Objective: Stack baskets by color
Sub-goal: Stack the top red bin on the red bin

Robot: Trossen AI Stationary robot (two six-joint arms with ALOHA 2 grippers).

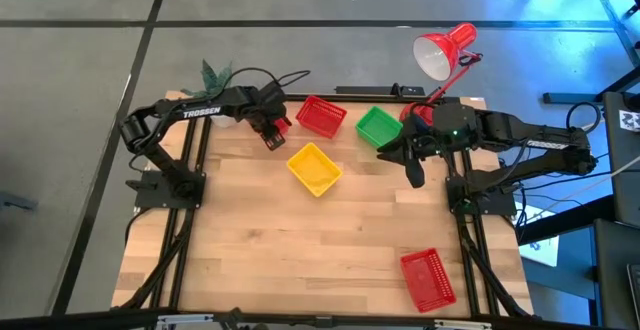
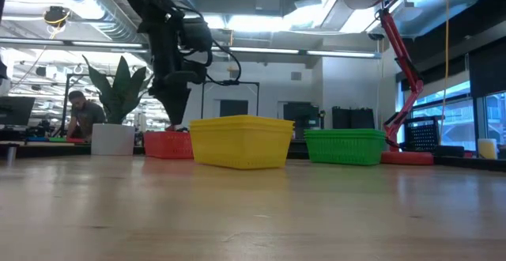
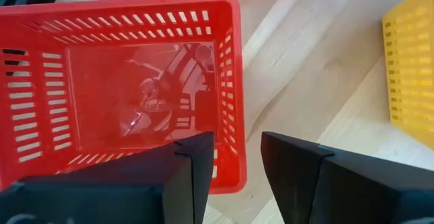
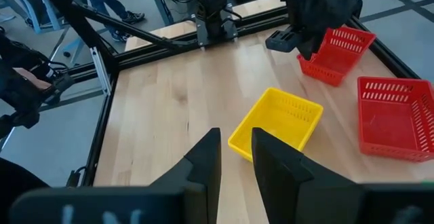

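My left gripper (image 3: 237, 142) is open and points down over a red basket (image 3: 135, 81) at the table's far left. Both fingers are still above the basket's rim, over a side wall (image 3: 234, 115) near a corner. The arm hides most of this basket (image 1: 284, 124) from above. It rests on the table (image 2: 168, 144). A second red basket (image 1: 321, 115), a green one (image 1: 378, 127) and a yellow one (image 1: 314, 168) sit nearby. A third red basket (image 1: 428, 277) lies at the near right. My right gripper (image 4: 236, 139) hovers open and holds nothing, beside the green basket (image 1: 413, 173).
A red desk lamp (image 1: 440, 55) stands at the far right corner, and a potted plant (image 1: 215, 73) at the far left corner behind my left arm. Bare wood (image 1: 250, 250) covers the near left half of the table. A person (image 2: 79, 115) sits in the room beyond.
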